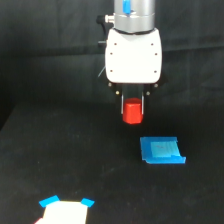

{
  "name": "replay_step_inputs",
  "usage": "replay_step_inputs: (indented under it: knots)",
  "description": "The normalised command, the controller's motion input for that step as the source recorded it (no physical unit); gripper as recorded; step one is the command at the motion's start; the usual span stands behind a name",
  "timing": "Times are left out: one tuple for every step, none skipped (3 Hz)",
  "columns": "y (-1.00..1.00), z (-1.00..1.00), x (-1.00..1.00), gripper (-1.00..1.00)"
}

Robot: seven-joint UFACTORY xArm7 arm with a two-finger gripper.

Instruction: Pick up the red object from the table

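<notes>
Red object [132,111]: orange-red stubby block, pinched between the fingers of the gripper [133,107], raised above the black table [60,150]. Blue tray-like piece [161,150]: on table, lower, toward the exterior view's right. White, blue-cornered item [65,210]: bottom edge.

The pincer [133,106] grips the red object [133,112] above the black worktop [60,150]. A blue tray [161,150] lies nearer, to the right.
</notes>
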Motion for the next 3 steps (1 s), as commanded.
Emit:
replay_step_inputs:
  knots:
    - [0.53,-0.38,-0.27,-0.95]
    - [0.09,-0.05,0.18,-0.99]
    - [0.48,0.11,-0.3,-1.0]
